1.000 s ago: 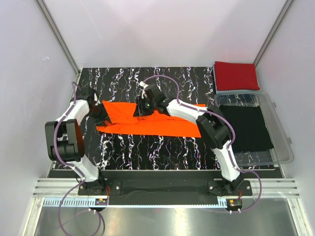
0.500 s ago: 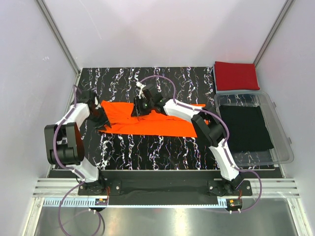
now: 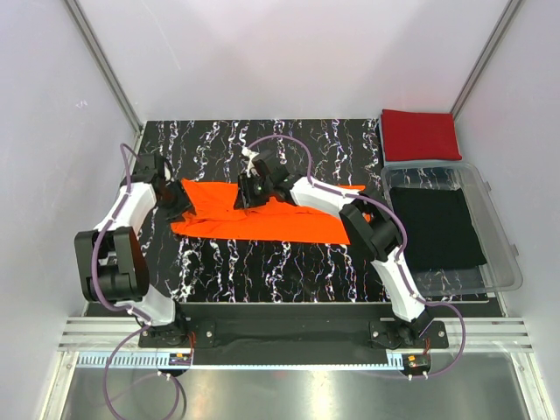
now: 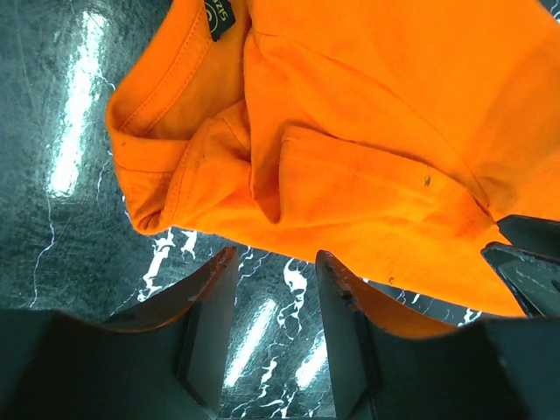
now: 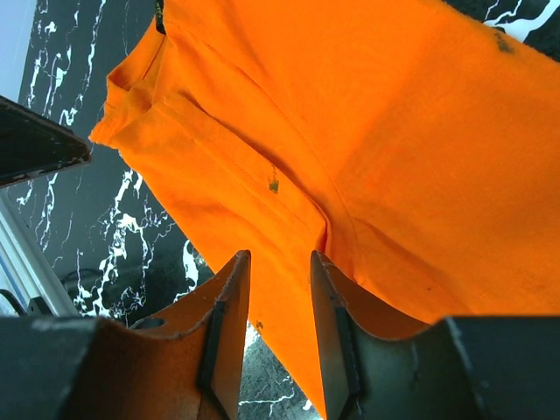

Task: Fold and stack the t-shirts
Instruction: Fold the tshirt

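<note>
left gripper (image 4: 276, 259) open | right gripper (image 5: 280, 259) open over orange t-shirt (image 3: 280, 223); red t-shirt (image 3: 420, 133) behind bin (image 3: 495, 238)

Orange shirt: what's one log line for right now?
orange shirt: partly folded; left hand: open beside shirt; right hand: over shirt; red shirt: folded

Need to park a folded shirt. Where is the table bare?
Bare: the near strip between the orange tee and the arm bases; the far strip behind the tee. Crowded: left gripper and right gripper at the tee; clear bin at right.
</note>
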Action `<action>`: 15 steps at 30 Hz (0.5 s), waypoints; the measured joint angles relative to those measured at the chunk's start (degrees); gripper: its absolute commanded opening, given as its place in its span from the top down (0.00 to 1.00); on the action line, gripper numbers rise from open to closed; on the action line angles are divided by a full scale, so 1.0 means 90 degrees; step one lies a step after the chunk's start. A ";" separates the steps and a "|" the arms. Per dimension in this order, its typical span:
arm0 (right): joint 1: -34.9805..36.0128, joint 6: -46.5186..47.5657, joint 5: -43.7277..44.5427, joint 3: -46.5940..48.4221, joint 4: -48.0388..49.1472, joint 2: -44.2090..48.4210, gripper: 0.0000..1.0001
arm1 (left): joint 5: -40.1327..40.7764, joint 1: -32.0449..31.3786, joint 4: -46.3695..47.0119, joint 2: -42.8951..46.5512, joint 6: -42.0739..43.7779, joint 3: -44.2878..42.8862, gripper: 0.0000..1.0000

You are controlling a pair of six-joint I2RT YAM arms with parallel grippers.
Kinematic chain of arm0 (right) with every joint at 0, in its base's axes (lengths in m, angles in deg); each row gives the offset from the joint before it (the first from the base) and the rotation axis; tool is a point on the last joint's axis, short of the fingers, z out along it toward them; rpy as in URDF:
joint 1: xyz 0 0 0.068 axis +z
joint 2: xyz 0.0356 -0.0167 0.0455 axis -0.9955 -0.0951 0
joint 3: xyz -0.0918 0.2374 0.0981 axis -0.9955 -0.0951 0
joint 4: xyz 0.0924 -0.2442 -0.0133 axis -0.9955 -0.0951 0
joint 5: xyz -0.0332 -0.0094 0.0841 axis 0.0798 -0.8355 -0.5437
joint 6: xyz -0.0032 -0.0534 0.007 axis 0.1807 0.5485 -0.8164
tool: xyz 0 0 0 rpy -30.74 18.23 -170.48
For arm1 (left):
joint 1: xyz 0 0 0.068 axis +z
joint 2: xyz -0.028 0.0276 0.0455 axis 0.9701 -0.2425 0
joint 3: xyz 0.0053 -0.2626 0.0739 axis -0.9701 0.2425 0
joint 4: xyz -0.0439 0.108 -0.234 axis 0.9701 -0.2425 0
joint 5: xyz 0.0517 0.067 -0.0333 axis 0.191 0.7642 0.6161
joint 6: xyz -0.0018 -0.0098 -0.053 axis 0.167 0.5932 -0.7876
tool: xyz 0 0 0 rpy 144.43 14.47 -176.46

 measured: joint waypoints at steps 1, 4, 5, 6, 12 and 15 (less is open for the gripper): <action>0.0005 0.0010 0.0017 -0.0002 -0.0002 0.0000 0.59 | -0.0002 0.0000 0.0017 -0.0046 -0.0010 -0.0002 0.54; 0.0019 0.0036 0.0039 -0.0017 -0.0002 0.0000 0.59 | -0.0007 0.0000 0.0049 -0.0250 -0.0046 0.0000 0.55; 0.0027 0.0039 0.0041 -0.0024 -0.0005 0.0000 0.59 | -0.0007 0.0000 0.0056 -0.0323 -0.0053 0.0000 0.55; 0.0034 0.0039 0.0049 -0.0036 -0.0005 0.0000 0.59 | -0.0007 0.0000 0.0061 -0.0381 -0.0063 0.0000 0.55; 0.0109 0.0097 0.0240 -0.0197 -0.0039 0.0000 0.59 | -0.0010 -0.0019 0.0148 -0.0602 -0.0146 0.0000 0.56; 0.0134 0.0141 0.0359 -0.0236 -0.0095 0.0000 0.59 | -0.0027 -0.0053 0.0187 -0.0738 -0.0168 -0.0002 0.62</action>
